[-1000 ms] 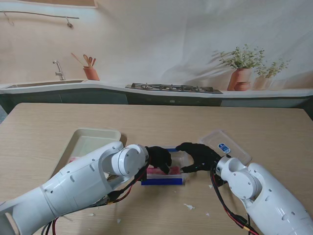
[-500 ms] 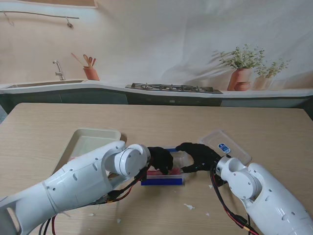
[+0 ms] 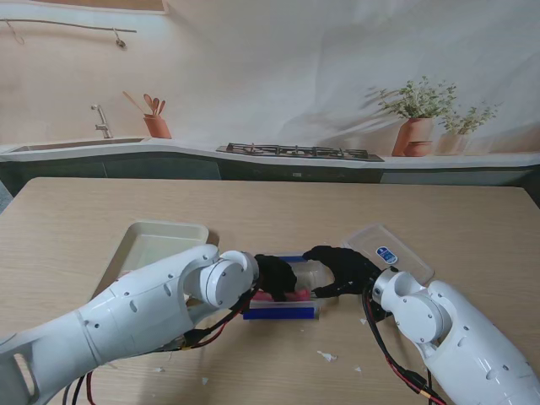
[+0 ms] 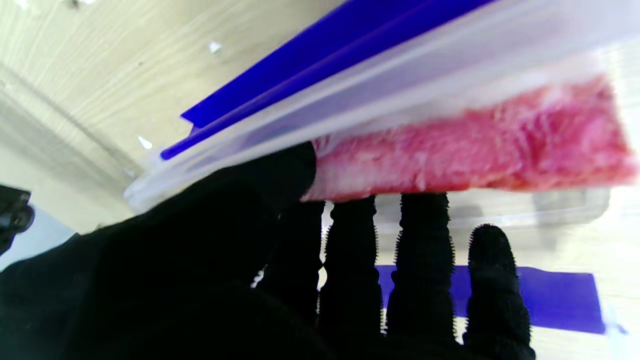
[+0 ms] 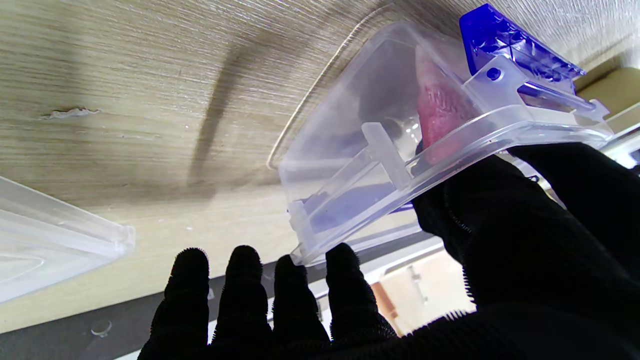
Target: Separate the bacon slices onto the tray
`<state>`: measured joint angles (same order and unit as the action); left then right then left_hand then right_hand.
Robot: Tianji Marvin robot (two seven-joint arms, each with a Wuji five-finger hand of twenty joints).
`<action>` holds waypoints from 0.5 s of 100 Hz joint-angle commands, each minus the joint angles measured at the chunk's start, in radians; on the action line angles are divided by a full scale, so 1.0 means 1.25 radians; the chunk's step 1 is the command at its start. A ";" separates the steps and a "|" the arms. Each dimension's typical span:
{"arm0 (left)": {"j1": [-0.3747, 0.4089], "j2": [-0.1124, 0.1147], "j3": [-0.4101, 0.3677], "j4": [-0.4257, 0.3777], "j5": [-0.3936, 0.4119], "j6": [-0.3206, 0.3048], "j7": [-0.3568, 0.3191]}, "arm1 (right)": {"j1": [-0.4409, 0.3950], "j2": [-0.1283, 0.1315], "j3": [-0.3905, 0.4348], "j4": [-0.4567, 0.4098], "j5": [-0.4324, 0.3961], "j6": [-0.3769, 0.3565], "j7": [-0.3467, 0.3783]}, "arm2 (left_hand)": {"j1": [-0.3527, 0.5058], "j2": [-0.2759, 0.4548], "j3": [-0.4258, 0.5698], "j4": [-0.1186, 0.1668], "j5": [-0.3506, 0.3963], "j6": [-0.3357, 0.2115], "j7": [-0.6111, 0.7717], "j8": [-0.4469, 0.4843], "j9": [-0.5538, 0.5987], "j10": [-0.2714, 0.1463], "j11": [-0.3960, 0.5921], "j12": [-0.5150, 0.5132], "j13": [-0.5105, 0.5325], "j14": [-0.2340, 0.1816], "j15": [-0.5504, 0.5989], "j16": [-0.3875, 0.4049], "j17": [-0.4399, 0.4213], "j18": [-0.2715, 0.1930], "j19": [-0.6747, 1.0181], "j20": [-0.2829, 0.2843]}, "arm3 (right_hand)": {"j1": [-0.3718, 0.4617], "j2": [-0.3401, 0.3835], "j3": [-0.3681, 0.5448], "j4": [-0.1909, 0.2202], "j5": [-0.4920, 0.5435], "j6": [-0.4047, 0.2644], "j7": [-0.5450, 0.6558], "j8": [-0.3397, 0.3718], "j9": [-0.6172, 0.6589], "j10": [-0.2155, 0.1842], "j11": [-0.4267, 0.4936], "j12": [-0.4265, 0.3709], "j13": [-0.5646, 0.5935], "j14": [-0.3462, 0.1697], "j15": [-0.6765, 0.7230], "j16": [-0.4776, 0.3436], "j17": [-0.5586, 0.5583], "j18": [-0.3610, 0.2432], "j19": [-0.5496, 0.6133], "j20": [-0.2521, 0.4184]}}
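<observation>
- Since the earlier frames the left forearm has shifted slightly toward the container and the black-gloved left hand [image 3: 275, 275] has sunk a little deeper into it; the right arm has not visibly moved.
- Landmark: the clear plastic container with blue clip handles [image 3: 285, 291], standing on the light wooden table [image 3: 270, 211] in front of me.
- The pink-red block of bacon slices [image 4: 470, 150] lies inside the container, against its nearer long wall.
- Left hand: thumb and fingers [image 4: 352, 250] close on the near edge of the bacon block; the hand is still part open around the bacon.
- The black-gloved right hand [image 3: 342, 268] is at the container's right end. In the right wrist view its thumb presses the container's rim and the four fingers [image 5: 292, 295] reach under the end wall; the hand grips the container.
- The shallow cream rectangular tray [image 3: 156, 239] sits to the left of the container, partly hidden by the left arm.
- The clear plastic lid with a blue label [image 3: 390, 251] lies flat just right of the container, farther from me.
- Small white scraps [image 3: 326, 356] lie on the table nearer to me than the container.
</observation>
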<state>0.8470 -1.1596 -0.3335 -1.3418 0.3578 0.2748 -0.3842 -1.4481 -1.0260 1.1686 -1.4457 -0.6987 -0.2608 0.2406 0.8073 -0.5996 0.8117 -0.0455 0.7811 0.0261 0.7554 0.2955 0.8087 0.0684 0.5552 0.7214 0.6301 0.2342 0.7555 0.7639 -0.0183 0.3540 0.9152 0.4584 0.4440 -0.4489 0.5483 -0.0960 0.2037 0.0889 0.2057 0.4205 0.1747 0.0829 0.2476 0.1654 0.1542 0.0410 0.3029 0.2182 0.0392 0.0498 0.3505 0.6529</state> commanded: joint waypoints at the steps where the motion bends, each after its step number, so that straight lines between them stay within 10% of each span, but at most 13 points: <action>1: 0.002 0.003 0.009 0.009 0.010 -0.013 -0.013 | -0.004 -0.005 -0.003 -0.001 0.001 -0.001 0.013 | 0.035 -0.010 -0.012 -0.041 0.036 -0.027 0.025 -0.017 0.047 0.008 -0.034 -0.039 0.042 -0.012 -0.017 -0.026 0.003 -0.012 0.018 0.012 | 0.003 -0.004 0.012 -0.007 -0.012 -0.001 -0.010 -0.007 0.002 -0.033 0.015 0.005 -0.021 -0.029 0.005 0.009 0.005 -0.005 0.011 0.018; 50: 0.015 0.016 -0.013 -0.012 0.043 -0.039 -0.006 | -0.004 -0.005 -0.003 -0.001 0.001 -0.002 0.012 | 0.056 -0.006 0.009 -0.040 0.054 -0.016 0.126 0.031 0.231 0.028 -0.072 0.099 0.153 -0.016 0.078 0.003 0.008 0.012 0.006 0.008 | 0.003 -0.002 0.011 -0.007 -0.012 -0.001 -0.010 -0.008 0.002 -0.033 0.015 0.005 -0.021 -0.030 0.004 0.009 0.005 -0.005 0.011 0.017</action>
<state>0.8546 -1.1514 -0.3382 -1.3366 0.3983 0.2361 -0.3821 -1.4481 -1.0262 1.1688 -1.4455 -0.6984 -0.2626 0.2401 0.8315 -0.5880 0.7989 -0.0709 0.8139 0.0224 0.8076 0.2960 1.0523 0.0807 0.4192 0.8035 0.7824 0.2212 0.8220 0.7418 -0.0039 0.3533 0.9152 0.4584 0.4440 -0.4489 0.5483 -0.0960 0.2037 0.0881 0.2065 0.4213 0.1747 0.0829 0.2476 0.1654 0.1542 0.0410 0.3029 0.2199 0.0392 0.0498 0.3505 0.6529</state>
